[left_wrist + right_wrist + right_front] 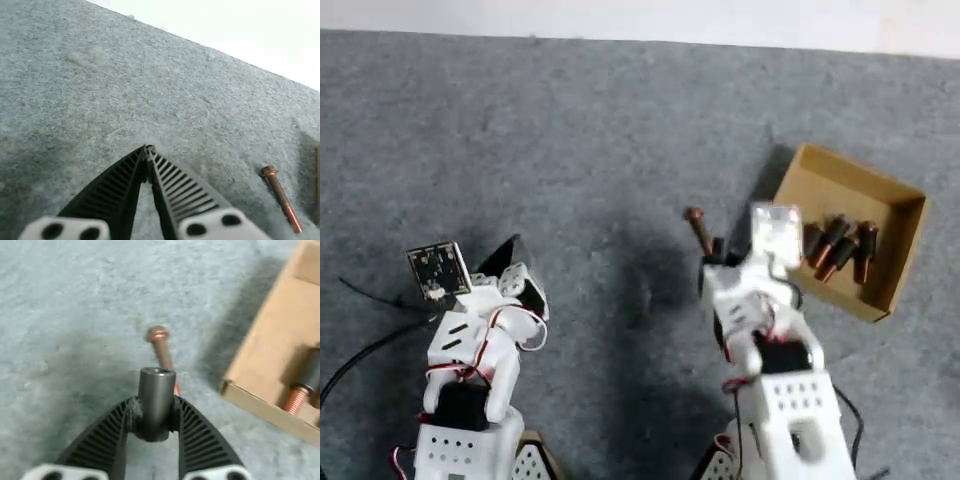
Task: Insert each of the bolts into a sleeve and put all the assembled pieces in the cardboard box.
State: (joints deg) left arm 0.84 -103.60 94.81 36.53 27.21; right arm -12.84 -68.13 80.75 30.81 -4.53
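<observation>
The right pincer (154, 412) was clamped on 1 dark sleeve (156, 395), its 2 ribbed fingers (197, 440) pressed to the sleeve's sides. The sleeve stood out past the fingertips, with its open end turned toward the wrist camera. From above, this pincer (716, 262) hung over the grey mat (570, 150) with the sleeve (718, 246) at its tip.

Just beyond that tip, 1 copper bolt (161, 347) lay on the mat. Its head pointed away from the pincer and its shank ran back behind the sleeve; whether the 2 touched could not be told. In the high view the bolt (699, 229) lay slanted just ahead of the fingertips.

The cardboard box (910, 250) sat open near the right pincer, on its outer side and away from the other arm. Several assembled pieces (840, 248) lay inside. The right wrist view showed the box's wall (270, 355) and 1 such piece (300, 395).

The left pincer (148, 150) was closed with nothing in it, its fingertips meeting above bare mat. The bolt (281, 197) lay well off to its inner side. From above, this pincer (510, 255) was well apart from the right one.
</observation>
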